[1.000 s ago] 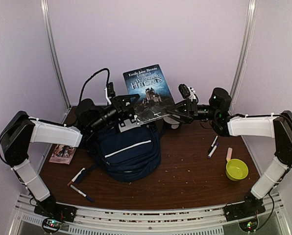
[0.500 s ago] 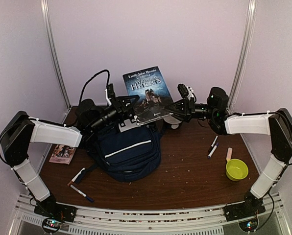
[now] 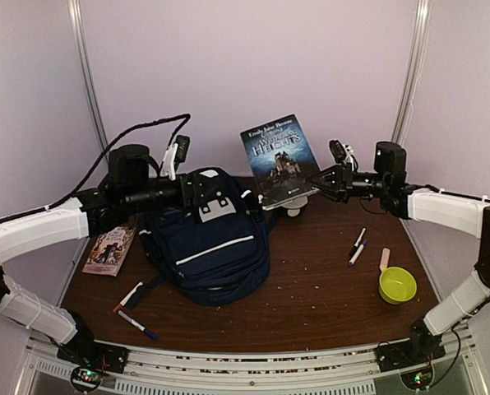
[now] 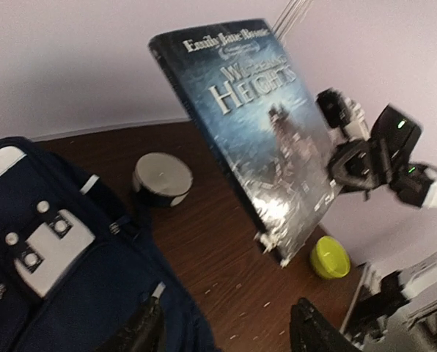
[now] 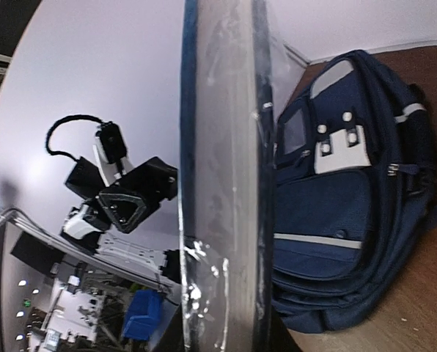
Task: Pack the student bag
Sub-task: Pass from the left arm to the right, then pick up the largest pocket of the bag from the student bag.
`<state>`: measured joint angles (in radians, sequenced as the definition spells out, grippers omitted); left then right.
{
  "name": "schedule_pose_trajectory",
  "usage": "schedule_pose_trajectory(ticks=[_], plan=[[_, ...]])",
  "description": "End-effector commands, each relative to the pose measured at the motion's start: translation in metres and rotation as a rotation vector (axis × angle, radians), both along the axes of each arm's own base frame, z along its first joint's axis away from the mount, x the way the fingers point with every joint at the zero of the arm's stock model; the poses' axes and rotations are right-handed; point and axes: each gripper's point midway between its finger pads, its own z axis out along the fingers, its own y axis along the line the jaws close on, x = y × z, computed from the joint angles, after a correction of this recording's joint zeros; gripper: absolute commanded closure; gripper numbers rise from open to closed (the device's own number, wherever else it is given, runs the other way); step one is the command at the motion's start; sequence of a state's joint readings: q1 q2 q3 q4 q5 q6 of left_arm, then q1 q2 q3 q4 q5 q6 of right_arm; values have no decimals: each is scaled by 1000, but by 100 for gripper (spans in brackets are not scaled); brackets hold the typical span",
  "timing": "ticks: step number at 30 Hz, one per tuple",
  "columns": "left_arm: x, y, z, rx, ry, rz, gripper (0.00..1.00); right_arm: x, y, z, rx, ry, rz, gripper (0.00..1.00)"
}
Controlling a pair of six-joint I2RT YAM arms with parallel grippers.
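Some gap between book [image 3: 279, 156] and student bag [image 3: 212, 251]

Right of the student bag [image 3: 208, 257] the table [image 3: 319, 290] lies bare as far as two pens [image 3: 358, 245] and a yellow-green bowl [image 3: 397, 285] — broad passage there. Behind the bag's right corner a tilted book [image 3: 282, 159] hangs aloft (a round roll [image 3: 292, 211] beneath it); left, a booklet [image 3: 108, 248]; front-left, two markers [image 3: 137, 323].

student bag [image 3: 212, 255] centre-left on bench [image 3: 311, 309]; book [image 3: 279, 156] up behind its right side; bowl [image 3: 397, 285] near right; pens [image 3: 138, 324] near-left of bag.
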<state>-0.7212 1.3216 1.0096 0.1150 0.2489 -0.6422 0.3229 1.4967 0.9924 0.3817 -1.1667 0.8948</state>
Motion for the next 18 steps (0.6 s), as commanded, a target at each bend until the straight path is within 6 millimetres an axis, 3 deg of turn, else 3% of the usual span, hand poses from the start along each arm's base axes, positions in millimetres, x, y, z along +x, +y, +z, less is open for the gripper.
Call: schedule_pose_trajectory(ticks=[1,4,8,15,18], plan=[[-22,49,-102,626,15,2,41,-27,-23,-14,-252,-203,-2,100],[-37,56,-126,834,-46,-34,41,-44,-32,-29,-342,-212,24,100],[-57,41,-145,964,-120,-148,40,-65,-43,-44,-421,-185,80,100],[-83,3,-171,1012,-141,-361,42,-64,-63,-50,-454,-179,-12,100],[-87,-5,-189,1085,-111,-413,48,-66,-66,-50,-457,-181,-12,100]])
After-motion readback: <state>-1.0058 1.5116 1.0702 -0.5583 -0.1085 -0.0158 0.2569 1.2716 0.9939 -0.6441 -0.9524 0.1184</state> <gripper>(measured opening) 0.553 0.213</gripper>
